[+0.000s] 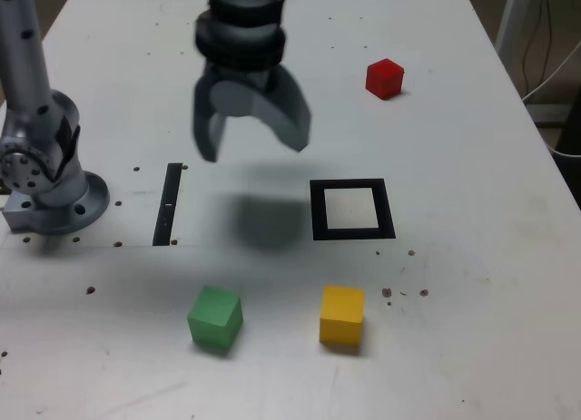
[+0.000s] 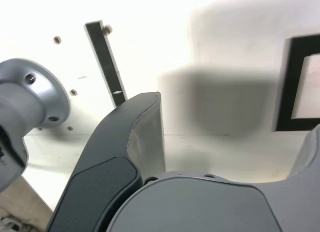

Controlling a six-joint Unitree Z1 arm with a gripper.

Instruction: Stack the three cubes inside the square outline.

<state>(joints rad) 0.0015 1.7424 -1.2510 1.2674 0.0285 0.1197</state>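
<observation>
1. White table [image 1: 472, 257] — spans both views, dotted with small screw holes, seam running across near the arm base [image 1: 54, 198].
2. Grey arm, bolted at the exterior view's left; gripper [image 1: 252, 143] hanging above bare table between the thin black strip [image 1: 169, 204] and the square outline [image 1: 352, 210], jaws spread wide, holding nothing, blurred shadow beneath.
3. Square outline: empty, pale centre showing, partly visible in the wrist view [image 2: 300, 81].
4. Cubes, all well apart and none stacked: green cube [image 1: 215, 318] and yellow cube [image 1: 342, 316] in the foreground, red cube [image 1: 385, 78] far back toward the exterior view's right.
5. Risks, judged: descending off-centre onto a cube and nudging it aside with one jaw; releasing a cube skewed across the black frame, leaving a tilted footing for the stack — likely cause, poor alignment over the cube.
</observation>
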